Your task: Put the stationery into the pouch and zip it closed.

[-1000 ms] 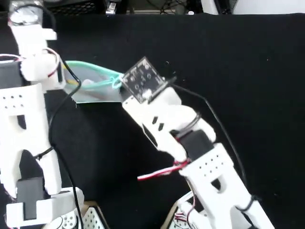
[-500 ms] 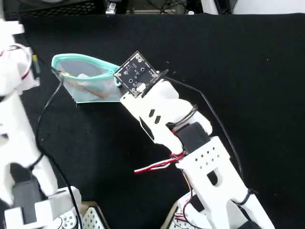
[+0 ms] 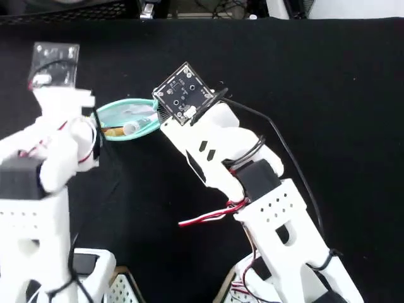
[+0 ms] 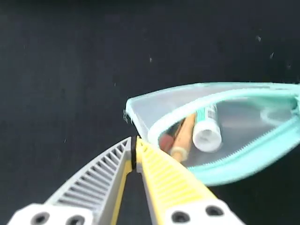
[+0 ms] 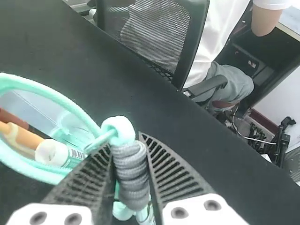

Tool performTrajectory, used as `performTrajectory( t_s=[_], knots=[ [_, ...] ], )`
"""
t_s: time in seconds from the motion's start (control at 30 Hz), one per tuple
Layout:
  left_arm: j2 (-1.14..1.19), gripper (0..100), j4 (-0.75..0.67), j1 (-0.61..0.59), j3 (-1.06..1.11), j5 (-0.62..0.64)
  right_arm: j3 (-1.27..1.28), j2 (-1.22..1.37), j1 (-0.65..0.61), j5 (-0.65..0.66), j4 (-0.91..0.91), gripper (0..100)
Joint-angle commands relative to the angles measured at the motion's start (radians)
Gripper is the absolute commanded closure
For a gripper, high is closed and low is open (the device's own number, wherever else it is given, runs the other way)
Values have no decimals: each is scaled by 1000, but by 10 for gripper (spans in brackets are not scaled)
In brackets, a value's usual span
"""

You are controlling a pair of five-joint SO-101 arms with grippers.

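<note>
The right fingers [image 5: 164, 173] are clenched on the zip pull [image 5: 126, 173]. The left fingers [image 4: 159, 173] are pressed together, tips against the end of the pouch [image 4: 234, 168] opposite that pull; whether they pinch its edge cannot be determined. The pouch lies between the two arms over the black counter [image 4: 70, 70] with stationery [image 4: 206, 133] inside, so loading is judged done, but the mouth gapes wide and the whole zip run remains.

L claw [image 4: 135, 143] back at pouch [image 3: 128, 118] end, pouch mouth wider, rounder
</note>
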Motion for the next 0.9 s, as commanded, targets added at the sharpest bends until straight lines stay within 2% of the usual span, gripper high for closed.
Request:
performTrajectory(
  t_s=[0.0,0.17,0.3,0.4,0.57,0.67,0.73,0.87],
  knots=[
    [-84,970,-107,-12,148,-3,-35,-1,3,3,-26,986],
    [-285,970,-51,-67,163,-9,-38,-1,3,3,-26,986],
    [-428,967,-32,-48,239,-41,-38,-1,3,3,-26,986],
    [-460,970,-28,-5,323,-124,-38,-1,3,2,-26,986],
    [-431,970,-40,45,400,-180,-39,-2,5,-66,-32,986],
    [-379,970,-117,107,410,-175,-39,-5,5,-66,-32,986],
    [-325,969,-203,105,406,-173,-39,-5,5,-66,-32,986],
    [-176,970,-393,8,401,-153,-39,-7,6,-64,-26,986]
  ],
)
